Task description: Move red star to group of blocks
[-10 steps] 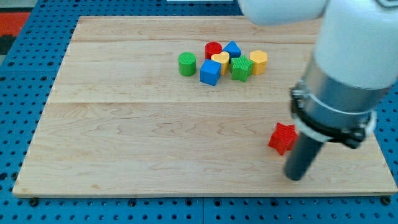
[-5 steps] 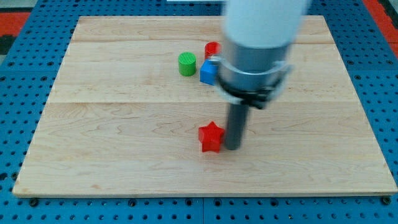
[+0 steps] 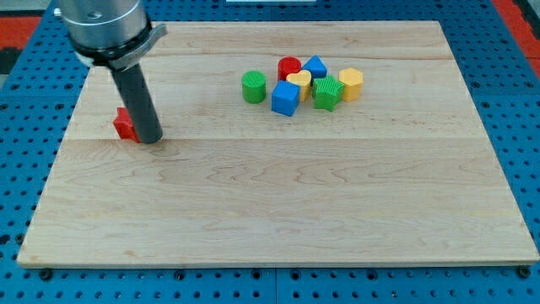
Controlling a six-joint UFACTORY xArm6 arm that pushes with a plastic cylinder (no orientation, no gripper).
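The red star [image 3: 125, 126] lies near the board's left edge, partly hidden behind my rod. My tip [image 3: 150, 139] rests on the board right against the star's right side. The group of blocks sits at the view's top middle, far to the right of the star: a green cylinder [image 3: 253, 87], a red cylinder [image 3: 288, 67], a blue block [image 3: 315, 66], a yellow heart [image 3: 299, 82], a blue cube [image 3: 285, 98], a green block [image 3: 327, 92] and a yellow block [image 3: 351, 84].
The wooden board [image 3: 278, 211] lies on a blue pegboard surface [image 3: 25, 169]. The arm's body comes in from the view's top left.
My tip has swept from the view's right to the left, pushing the red star across the board from the lower right to near the left edge. The group has not moved.
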